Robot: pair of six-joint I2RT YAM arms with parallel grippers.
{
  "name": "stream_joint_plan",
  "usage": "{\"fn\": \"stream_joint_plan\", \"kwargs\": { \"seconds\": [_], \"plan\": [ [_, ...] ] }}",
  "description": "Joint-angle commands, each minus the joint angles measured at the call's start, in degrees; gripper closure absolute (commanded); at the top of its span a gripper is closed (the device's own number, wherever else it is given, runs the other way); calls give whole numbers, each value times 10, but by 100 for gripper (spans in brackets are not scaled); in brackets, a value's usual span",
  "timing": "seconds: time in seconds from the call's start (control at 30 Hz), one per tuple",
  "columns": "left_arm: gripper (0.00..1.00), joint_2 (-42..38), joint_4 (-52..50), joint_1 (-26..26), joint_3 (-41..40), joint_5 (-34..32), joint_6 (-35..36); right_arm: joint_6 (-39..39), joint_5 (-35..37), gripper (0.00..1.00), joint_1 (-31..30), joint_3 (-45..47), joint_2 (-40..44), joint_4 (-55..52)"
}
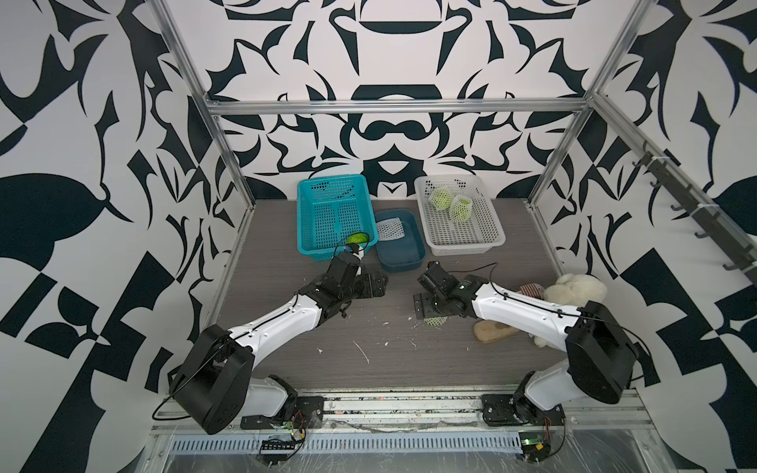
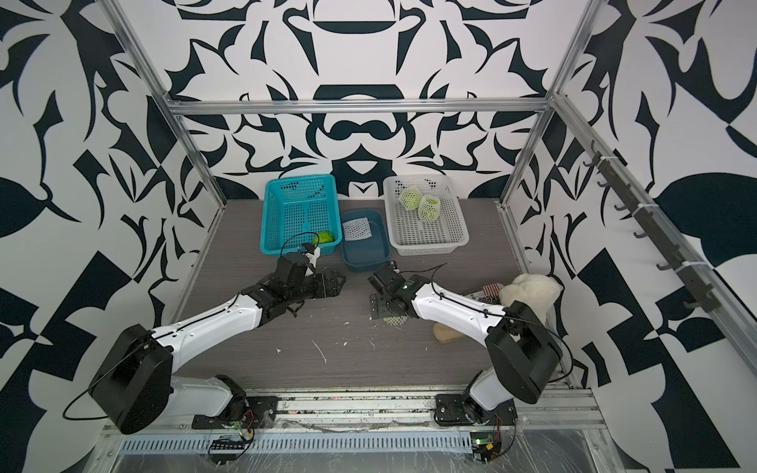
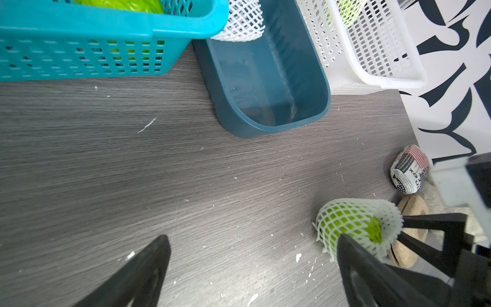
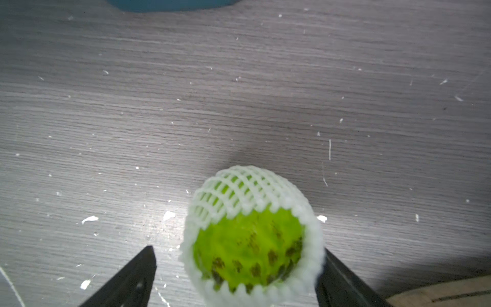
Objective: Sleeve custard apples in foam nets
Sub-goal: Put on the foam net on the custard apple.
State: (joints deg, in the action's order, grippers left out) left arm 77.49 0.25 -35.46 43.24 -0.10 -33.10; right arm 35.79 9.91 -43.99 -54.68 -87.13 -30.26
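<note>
The right claw (image 4: pixel 237 249) stands wide, its fingers (image 4: pixel 132 279) either side of a bumpy bright green custard apple (image 4: pixel 252 255) sleeved in a white foam mesh net (image 4: pixel 239 186) on the grey wood-grain bench (image 4: pixel 239 93). The left claw (image 3: pixel 253 236) gapes wide too, empty, a bare green custard apple (image 1: pixel 357 238) close by it in the teal perforated plastic basket (image 3: pixel 106 24).

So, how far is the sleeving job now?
Done: two sleeved apples lie in the white basket. In hand: a third sleeved apple sits inside the open right gripper. Remaining: one bare apple in the teal basket, one net in the blue tray.
</note>
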Motion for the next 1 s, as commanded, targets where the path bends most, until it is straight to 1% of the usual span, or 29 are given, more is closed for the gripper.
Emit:
{"fn": "stream_joint_plan", "kwargs": {
  "seconds": [0.0, 0.27, 0.4, 0.5, 0.53, 0.57, 0.83, 0.97],
  "plan": [
    [0, -8, 5, 3, -5, 4, -2, 3, -3, 9, 5, 6, -8, 21],
    [0, 1, 8, 3, -2, 15, -6, 23, -24, 11, 6, 10, -58, 55],
    [0, 1, 8, 3, -5, 18, -8, 21, -23, 10, 5, 2, -50, 52],
    [0, 5, 13, 3, -5, 30, -11, 20, -35, 6, 5, 2, -28, 42],
    [0, 9, 15, 3, -4, 40, -12, 21, -41, 3, 6, 3, -19, 37],
    [0, 14, 16, 3, -2, 50, -15, 22, -47, 1, 6, 2, -8, 30],
    [0, 63, 33, 2, 13, 145, -27, 19, -80, 1, 6, 1, 37, -4],
    [0, 94, 20, 0, 24, 218, -8, -15, -85, 1, 13, -2, 60, -16]
  ]
}}
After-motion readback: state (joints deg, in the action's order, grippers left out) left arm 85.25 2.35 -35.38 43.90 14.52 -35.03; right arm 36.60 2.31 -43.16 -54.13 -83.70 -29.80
